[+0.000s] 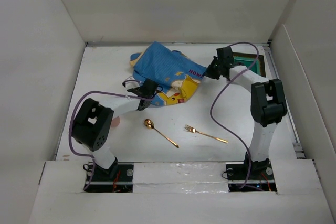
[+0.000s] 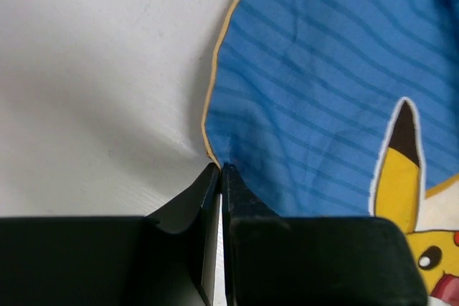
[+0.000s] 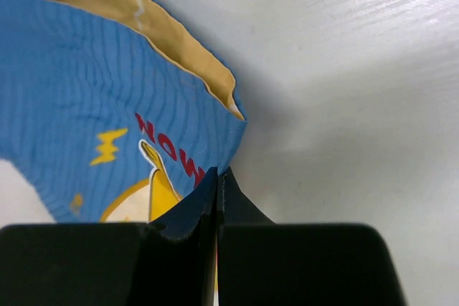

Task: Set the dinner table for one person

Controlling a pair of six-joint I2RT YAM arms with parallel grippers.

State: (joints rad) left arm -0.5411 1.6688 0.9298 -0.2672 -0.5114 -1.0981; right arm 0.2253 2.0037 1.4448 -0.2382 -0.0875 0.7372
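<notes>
Setup barely begun: L gripper & R gripper were each pinched shut on a hem of the crumpled blue placemat at far-centre of the white dinner table, w/ gold spoon & fork lying unplaced nearer the arms.

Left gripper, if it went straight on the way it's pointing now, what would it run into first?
The blue placemat. The left gripper has its fingers shut right at the mat's yellow hem, apparently pinching it, and the striped cloth lies straight ahead.
</notes>
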